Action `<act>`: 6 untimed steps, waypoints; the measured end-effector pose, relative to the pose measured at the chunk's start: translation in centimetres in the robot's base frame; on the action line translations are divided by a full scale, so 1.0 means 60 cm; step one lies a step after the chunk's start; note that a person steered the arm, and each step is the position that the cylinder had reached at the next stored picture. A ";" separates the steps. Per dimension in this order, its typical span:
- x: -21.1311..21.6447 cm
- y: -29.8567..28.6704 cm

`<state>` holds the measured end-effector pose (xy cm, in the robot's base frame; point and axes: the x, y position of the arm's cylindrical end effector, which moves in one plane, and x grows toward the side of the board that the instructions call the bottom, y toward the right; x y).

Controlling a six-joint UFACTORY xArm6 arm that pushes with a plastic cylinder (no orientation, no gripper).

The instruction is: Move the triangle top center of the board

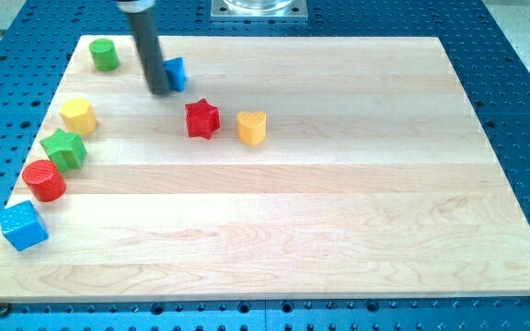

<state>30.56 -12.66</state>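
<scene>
A blue triangle block (pixel 176 73) lies near the view's top left of the wooden board (pixel 339 230). My tip (pixel 159 91) stands right against the triangle's left side and partly hides it. The rod rises from there toward the view's top edge. A red star block (pixel 202 119) and a yellow heart block (pixel 252 128) lie below and to the right of the triangle.
A green cylinder (pixel 104 55) sits at the top left corner. Down the left edge lie a yellow block (pixel 78 116), a green star block (pixel 64 149), a red cylinder (pixel 44 180) and a blue cube (pixel 23 225). A metal base (pixel 259 8) stands beyond the top edge.
</scene>
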 end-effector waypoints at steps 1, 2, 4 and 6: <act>-0.028 0.061; -0.041 -0.058; -0.062 0.176; -0.082 0.069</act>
